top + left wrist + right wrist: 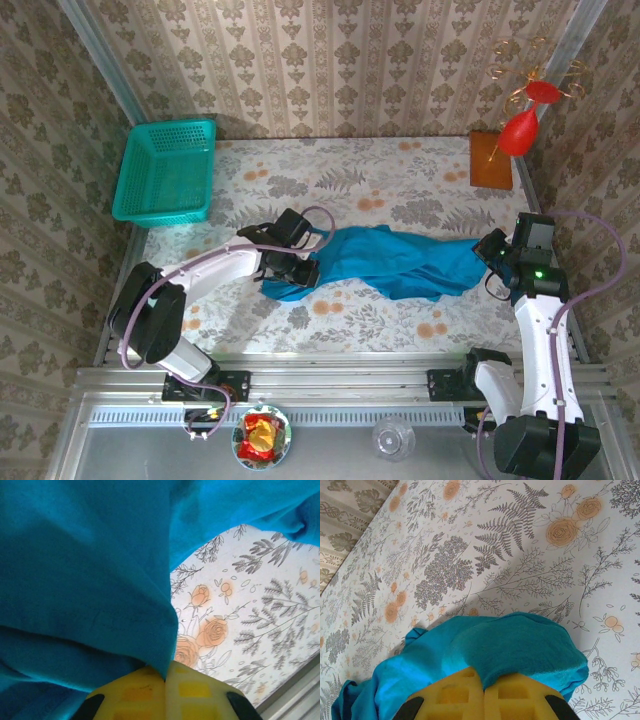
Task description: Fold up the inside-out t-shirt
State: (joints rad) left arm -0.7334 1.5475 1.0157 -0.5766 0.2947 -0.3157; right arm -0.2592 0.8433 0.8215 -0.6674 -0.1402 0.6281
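Note:
The blue-teal t-shirt (385, 262) hangs bunched in a long band across the middle of the table, stretched between both arms. My left gripper (303, 272) is shut on its left end; in the left wrist view the cloth (85, 575) runs down into the seam between the yellow pads (165, 680). At the right end my right gripper (492, 250) is shut on the shirt, and the right wrist view shows a fold of cloth (520, 650) pinched between its yellow pads (484, 690).
A teal plastic mesh basket (166, 170) stands at the back left corner. An orange-brown block (491, 160) lies at the back right, with red ornaments (520, 125) hanging above it. The floral tablecloth (350, 185) lies bare behind the shirt.

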